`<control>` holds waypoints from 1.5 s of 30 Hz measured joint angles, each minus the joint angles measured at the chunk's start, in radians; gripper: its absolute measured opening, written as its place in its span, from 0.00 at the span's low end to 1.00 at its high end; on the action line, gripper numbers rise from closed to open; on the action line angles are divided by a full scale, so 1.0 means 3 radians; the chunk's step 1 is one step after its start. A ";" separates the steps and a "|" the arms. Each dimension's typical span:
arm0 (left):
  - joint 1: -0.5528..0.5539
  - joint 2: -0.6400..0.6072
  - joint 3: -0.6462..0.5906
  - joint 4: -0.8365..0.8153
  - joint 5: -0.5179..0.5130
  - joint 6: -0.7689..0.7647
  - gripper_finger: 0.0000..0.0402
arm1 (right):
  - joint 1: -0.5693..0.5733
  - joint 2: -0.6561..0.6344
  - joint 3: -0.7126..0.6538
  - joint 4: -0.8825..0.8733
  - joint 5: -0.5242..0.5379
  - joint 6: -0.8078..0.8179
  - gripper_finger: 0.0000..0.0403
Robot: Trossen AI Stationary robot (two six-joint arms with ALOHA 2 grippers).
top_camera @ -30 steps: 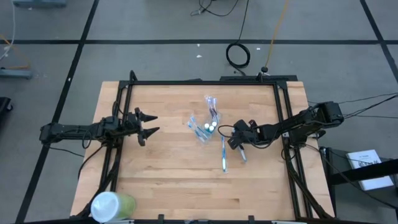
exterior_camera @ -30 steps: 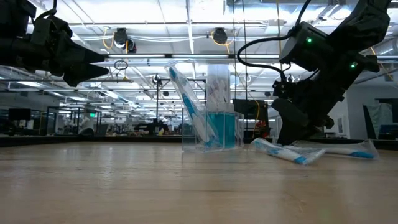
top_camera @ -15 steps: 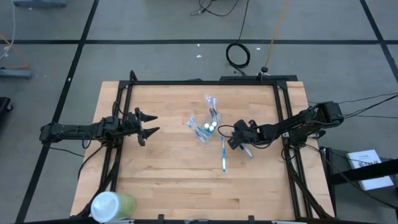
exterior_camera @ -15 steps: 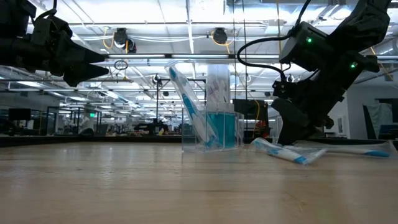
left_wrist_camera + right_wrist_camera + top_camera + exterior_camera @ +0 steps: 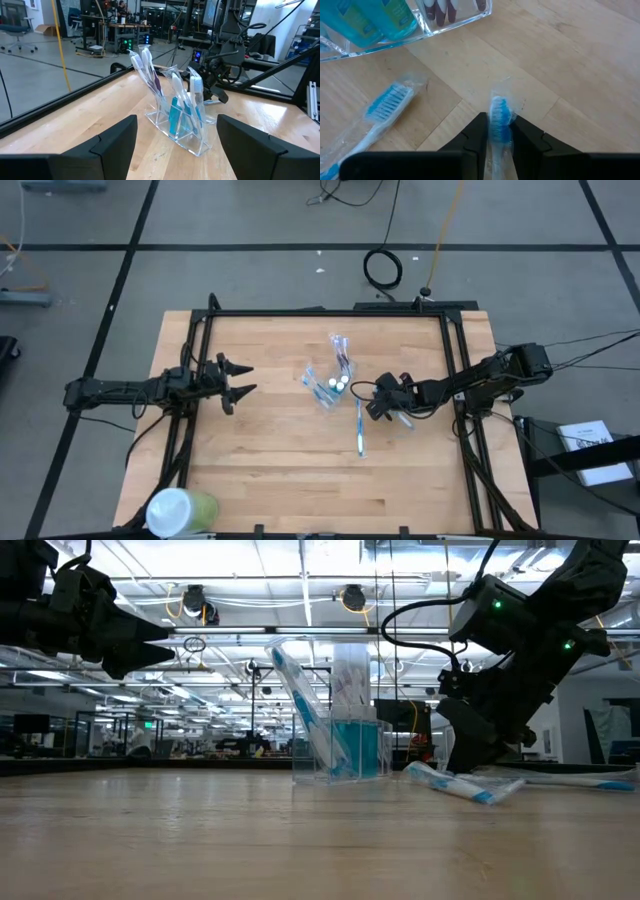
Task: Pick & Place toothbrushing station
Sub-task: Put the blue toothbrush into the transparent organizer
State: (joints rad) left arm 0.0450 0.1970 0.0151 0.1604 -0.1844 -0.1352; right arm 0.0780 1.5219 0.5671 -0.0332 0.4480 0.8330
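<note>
Now right hand (image 5: 497, 131) pinches toothbrush (image 5: 499, 125), bristle end toward clear holder (image 5: 451, 21).

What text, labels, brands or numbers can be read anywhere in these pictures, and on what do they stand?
No text can be read in any view.
Teal tubes in the clear holder: printing shows, too blurred to read.
White sheet on the floor beside the table: dark marks, too small to read.
Wrapped toothbrush in the right gripper: no lettering visible.
</note>
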 joint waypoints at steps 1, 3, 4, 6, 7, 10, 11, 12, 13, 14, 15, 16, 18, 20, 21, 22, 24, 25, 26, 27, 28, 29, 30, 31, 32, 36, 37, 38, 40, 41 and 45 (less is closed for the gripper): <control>-0.0001 0.0000 0.0001 0.0000 0.0000 0.0000 0.70 | 0.0000 0.0000 0.0000 0.0004 0.0000 -0.0002 0.15; 0.0000 0.0001 0.0000 0.0000 0.0000 0.0000 0.70 | 0.0000 0.0000 -0.0003 0.0015 0.0000 -0.0023 0.15; 0.0000 0.0000 0.0000 0.0000 0.0000 0.0000 0.70 | 0.0000 0.0000 -0.0003 0.0015 0.0000 -0.0024 0.15; 0.0000 0.0000 0.0000 0.0000 0.0000 0.0000 0.70 | 0.0000 0.0000 -0.0003 0.0015 0.0001 -0.0025 0.15; 0.0000 0.0000 0.0000 0.0000 0.0000 0.0000 0.70 | 0.0000 0.0000 -0.0003 0.0016 0.0001 -0.0025 0.15; -0.0001 0.0000 0.0000 0.0000 0.0000 0.0000 0.70 | 0.0000 0.0000 -0.0003 0.0019 0.0001 -0.0048 0.15; 0.0000 0.0000 0.0000 0.0000 0.0000 0.0000 0.70 | 0.0000 0.0000 -0.0003 0.0020 0.0001 -0.0051 0.15; 0.0000 0.0000 0.0000 0.0000 0.0000 0.0000 0.70 | 0.0000 0.0000 -0.0003 0.0020 0.0001 -0.0051 0.15; 0.0001 0.0000 0.0000 0.0000 0.0000 0.0000 0.70 | 0.0000 0.0000 -0.0003 0.0021 0.0000 -0.0052 0.15; 0.0000 0.0000 0.0000 0.0000 0.0000 0.0000 0.70 | 0.0000 0.0000 -0.0003 0.0024 0.0001 -0.0054 0.15; 0.0000 0.0001 0.0000 0.0000 0.0000 0.0000 0.70 | 0.0000 -0.0005 -0.0003 0.0030 0.0000 -0.0067 0.15; -0.0001 0.0000 0.0000 0.0000 0.0000 0.0000 0.70 | 0.0000 -0.0025 -0.0004 0.0035 -0.0004 -0.0102 0.15; 0.0000 0.0000 0.0000 0.0001 0.0000 0.0000 0.70 | 0.0003 -0.0064 -0.0012 0.0085 -0.0035 -0.0199 0.15; 0.0000 0.0000 0.0000 0.0000 0.0000 0.0000 0.70 | 0.0009 -0.0123 -0.0015 0.0211 -0.0103 -0.0300 0.15; -0.0001 0.0000 0.0000 0.0000 0.0000 0.0000 0.70 | 0.0015 -0.0167 -0.0015 0.0296 -0.0105 -0.0363 0.15; 0.0000 0.0000 0.0000 0.0000 0.0000 0.0000 0.70 | 0.0015 -0.0211 -0.0013 0.0389 -0.0105 -0.0426 0.15; -0.0001 0.0000 0.0000 0.0000 0.0000 0.0000 0.70 | 0.0011 -0.0268 -0.0011 0.0563 -0.0094 -0.0557 0.15; 0.0000 0.0001 0.0000 0.0001 -0.0001 0.0000 0.70 | 0.0014 -0.0298 -0.0011 0.0635 -0.0086 -0.0623 0.15; 0.0001 0.0000 0.0001 0.0000 0.0000 0.0000 0.70 | 0.0024 -0.0330 -0.0011 0.0719 -0.0082 -0.0688 0.15; 0.0001 0.0001 0.0000 0.0000 0.0000 0.0000 0.70 | 0.0031 -0.0354 -0.0011 0.0829 -0.0081 -0.0760 0.15; 0.0000 0.0001 0.0000 0.0000 0.0000 0.0000 0.70 | 0.0038 -0.0366 -0.0008 0.0943 -0.0079 -0.0826 0.15; 0.0000 0.0001 0.0000 0.0000 0.0000 0.0000 0.70 | 0.0046 -0.0379 -0.0005 0.1031 -0.0080 -0.0884 0.15; 0.0000 0.0001 0.0000 0.0000 0.0000 0.0000 0.70 | 0.0056 -0.0390 -0.0005 0.1100 -0.0077 -0.0948 0.15; 0.0000 0.0000 0.0000 0.0000 0.0000 0.0000 0.70 | 0.0066 -0.0390 -0.0006 0.1188 -0.0074 -0.1010 0.15; 0.0000 0.0000 0.0000 0.0001 0.0000 0.0000 0.70 | 0.0073 -0.0390 -0.0006 0.1299 -0.0084 -0.1070 0.15; -0.0001 0.0000 0.0000 0.0000 0.0000 0.0000 0.70 | 0.0080 -0.0392 -0.0006 0.1649 -0.0218 -0.1289 0.15; -0.0001 0.0000 0.0000 0.0000 0.0000 0.0000 0.70 | 0.0080 -0.0394 -0.0005 0.1713 -0.0236 -0.1324 0.15; -0.0001 0.0001 0.0000 0.0001 0.0000 0.0000 0.70 | 0.0079 -0.0394 -0.0005 0.1782 -0.0256 -0.1360 0.15; 0.0000 0.0000 0.0000 0.0000 0.0000 0.0000 0.70 | 0.0078 -0.0393 -0.0005 0.1897 -0.0284 -0.1431 0.15; -0.0001 0.0000 0.0000 0.0000 0.0000 0.0000 0.70 | 0.0078 -0.0391 -0.0005 0.1962 -0.0285 -0.1464 0.15; -0.0001 0.0000 0.0000 0.0000 0.0000 0.0000 0.70 | 0.0078 -0.0292 -0.0005 0.2363 -0.0288 -0.1607 0.15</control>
State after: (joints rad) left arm 0.0448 0.1970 0.0151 0.1604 -0.1844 -0.1352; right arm 0.1013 1.4342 0.5655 0.6756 0.3617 0.3508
